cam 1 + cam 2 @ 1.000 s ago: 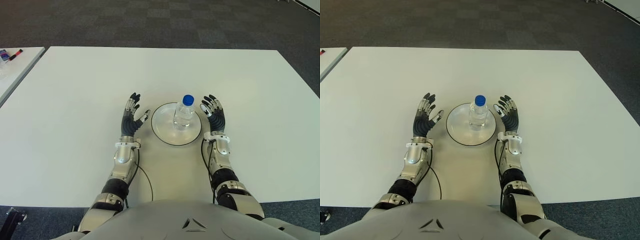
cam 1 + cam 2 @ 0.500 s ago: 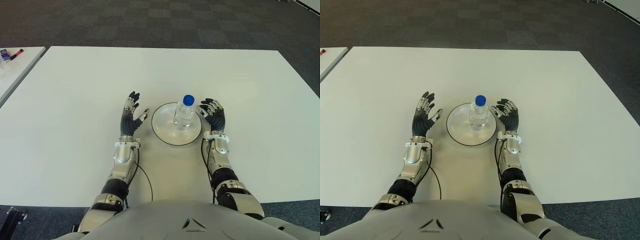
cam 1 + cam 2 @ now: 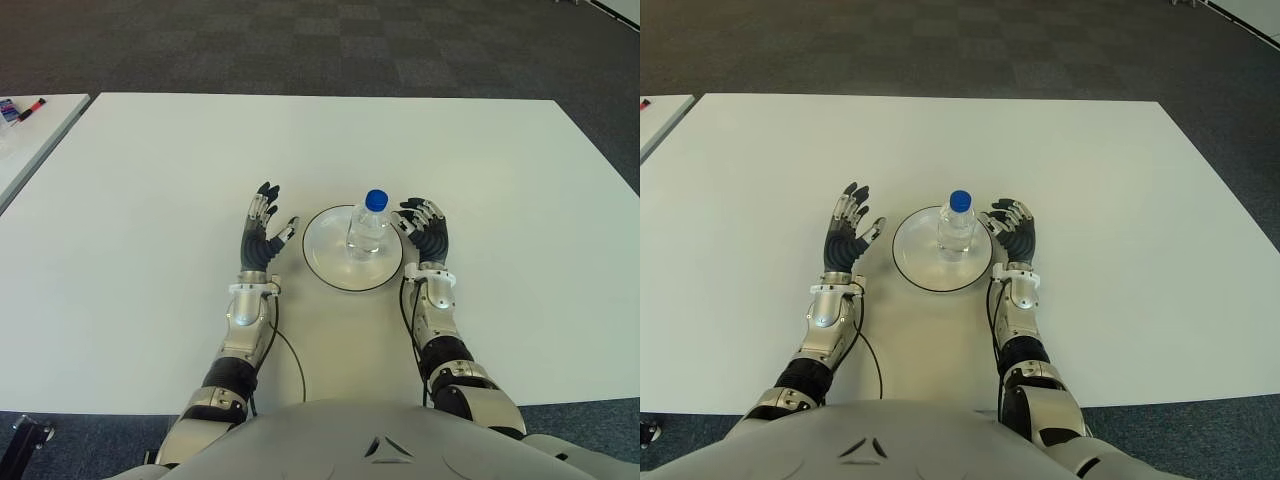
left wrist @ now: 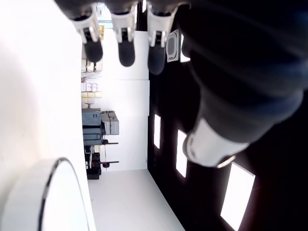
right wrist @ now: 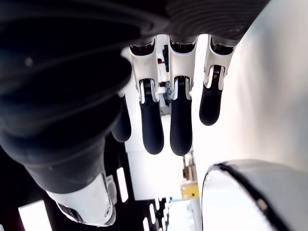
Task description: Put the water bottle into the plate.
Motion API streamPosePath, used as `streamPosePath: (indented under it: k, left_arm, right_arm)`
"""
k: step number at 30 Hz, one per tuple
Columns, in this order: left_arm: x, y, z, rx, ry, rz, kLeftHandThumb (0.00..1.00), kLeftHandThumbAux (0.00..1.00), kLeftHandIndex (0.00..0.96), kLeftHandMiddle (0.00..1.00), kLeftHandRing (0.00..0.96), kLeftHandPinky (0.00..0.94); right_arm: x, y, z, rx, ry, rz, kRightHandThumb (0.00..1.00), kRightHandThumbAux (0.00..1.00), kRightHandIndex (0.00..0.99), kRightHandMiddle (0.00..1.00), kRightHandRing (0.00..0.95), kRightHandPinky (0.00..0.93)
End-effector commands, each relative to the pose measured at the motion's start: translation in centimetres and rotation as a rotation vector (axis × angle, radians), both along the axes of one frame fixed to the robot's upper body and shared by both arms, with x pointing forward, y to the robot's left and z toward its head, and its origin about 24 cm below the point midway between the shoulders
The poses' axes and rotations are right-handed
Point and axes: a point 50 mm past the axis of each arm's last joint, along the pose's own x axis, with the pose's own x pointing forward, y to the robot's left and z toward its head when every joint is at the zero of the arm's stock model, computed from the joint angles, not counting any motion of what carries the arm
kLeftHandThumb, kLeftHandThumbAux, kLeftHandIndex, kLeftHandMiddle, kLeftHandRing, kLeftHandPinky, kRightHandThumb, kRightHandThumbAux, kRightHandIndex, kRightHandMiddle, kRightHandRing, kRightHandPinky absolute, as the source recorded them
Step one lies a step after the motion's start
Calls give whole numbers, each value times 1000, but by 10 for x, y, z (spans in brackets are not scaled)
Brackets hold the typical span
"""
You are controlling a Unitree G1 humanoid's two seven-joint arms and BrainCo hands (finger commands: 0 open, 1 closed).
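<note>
the water bottle (image 3: 367,228) stands upright on the plate (image 3: 325,262), blue cap up, near the middle of the white bench (image 3: 150,180). the right hand (image 3: 428,235) is just beside the plate's right edge, fingers (image 5: 181,126) loosely spread, holding nothing; whether they touch the rim seems doubtful. the left hand (image 3: 263,235) shows left of the plate, fingers extended and empty.

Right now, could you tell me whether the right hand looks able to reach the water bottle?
Probably yes: the right hand, fingers open, is just right of the water bottle standing in the plate, nothing between.
</note>
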Motion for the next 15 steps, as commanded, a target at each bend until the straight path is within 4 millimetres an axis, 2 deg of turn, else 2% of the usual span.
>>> streamPosePath:
  k: [1,15]
  left_arm:
    - [-2,-3,-4,-20,25,5,313,827,80,143,112,117]
    - [-2,-2,-4,-28,30,5,290,811,76,137,110,119]
  right_arm:
    - [-4,6,-6,13,20,9,182,869,367,444,461,470]
    - [-5,8,-4,2,-13,3,166,861,433,485,501,514]
